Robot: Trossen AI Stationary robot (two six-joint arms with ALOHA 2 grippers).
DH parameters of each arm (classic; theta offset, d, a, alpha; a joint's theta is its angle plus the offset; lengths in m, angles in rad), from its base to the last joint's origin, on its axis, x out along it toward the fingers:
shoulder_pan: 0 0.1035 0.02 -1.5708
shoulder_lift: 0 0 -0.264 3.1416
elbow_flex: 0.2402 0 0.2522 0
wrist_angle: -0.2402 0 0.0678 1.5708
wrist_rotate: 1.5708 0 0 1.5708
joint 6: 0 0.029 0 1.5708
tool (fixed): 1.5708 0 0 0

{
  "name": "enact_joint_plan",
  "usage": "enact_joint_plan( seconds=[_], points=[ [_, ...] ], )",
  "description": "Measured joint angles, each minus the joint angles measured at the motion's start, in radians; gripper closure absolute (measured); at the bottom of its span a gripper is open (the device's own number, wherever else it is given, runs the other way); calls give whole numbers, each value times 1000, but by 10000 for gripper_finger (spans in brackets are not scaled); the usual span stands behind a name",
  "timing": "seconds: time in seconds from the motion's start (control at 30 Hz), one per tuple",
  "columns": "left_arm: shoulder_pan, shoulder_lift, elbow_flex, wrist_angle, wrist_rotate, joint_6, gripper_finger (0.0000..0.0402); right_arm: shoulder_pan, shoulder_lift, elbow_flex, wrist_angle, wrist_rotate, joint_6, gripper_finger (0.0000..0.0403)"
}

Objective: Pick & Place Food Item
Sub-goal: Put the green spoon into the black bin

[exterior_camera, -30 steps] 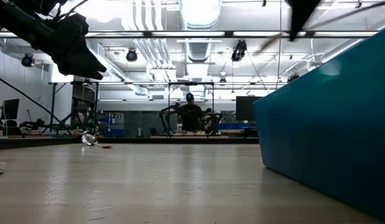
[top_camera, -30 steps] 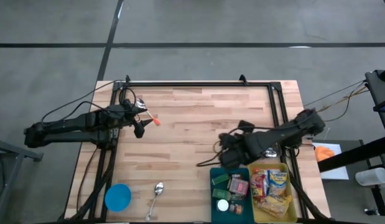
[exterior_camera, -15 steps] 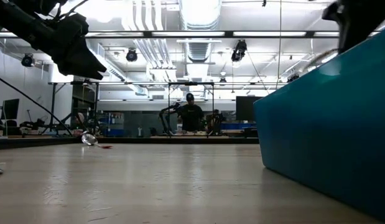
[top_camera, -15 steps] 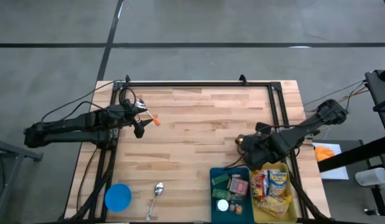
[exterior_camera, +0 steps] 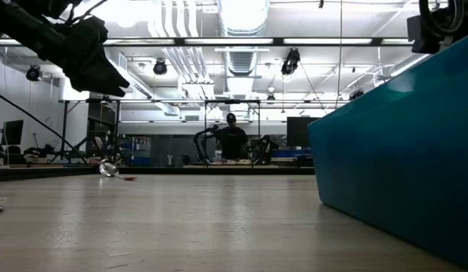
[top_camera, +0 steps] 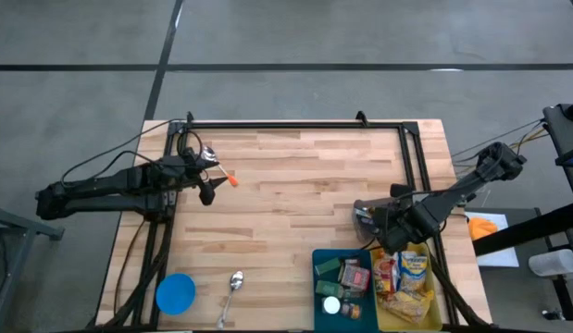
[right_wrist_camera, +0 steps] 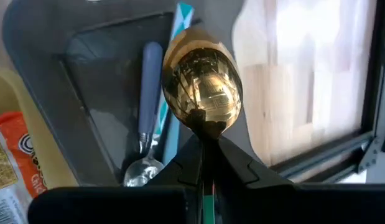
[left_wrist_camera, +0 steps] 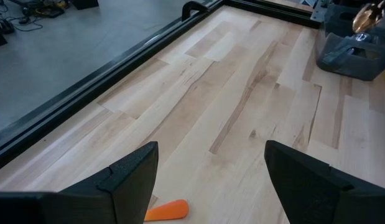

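Jaws of the right gripper [right_wrist_camera: 204, 163] clench a gold spoon [right_wrist_camera: 203, 90] above the grey cutlery tray [right_wrist_camera: 92, 93], likely for placing; left gripper [left_wrist_camera: 208, 171] waits released.

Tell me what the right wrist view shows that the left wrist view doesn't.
Only the right wrist view shows the right gripper shut on a gold spoon, above a dark tray holding a silver spoon, with a snack packet alongside. Only the left wrist view shows the open left gripper over bare boards, with an orange piece beside one finger. Both share the wooden table and its black edge rail.
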Motion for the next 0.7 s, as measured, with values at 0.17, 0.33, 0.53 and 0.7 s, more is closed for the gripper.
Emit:
enact_joint_plan(
  seconds=[0.17, 0.33, 0.53, 0.7],
  points=[
    [0, 0, 0, 0, 0, 0, 103, 0, 2, -28, 75, 2, -89, 384],
    [0, 0, 0, 0, 0, 0, 103, 0, 3, -66, 135, 3, -155, 384],
    [0, 0, 0, 0, 0, 0, 103, -10, 3, -115, 229, 12, -252, 384],
    [0, 0, 0, 0, 0, 0, 103, -47, 3, -152, 289, 14, -309, 384]
  ],
)
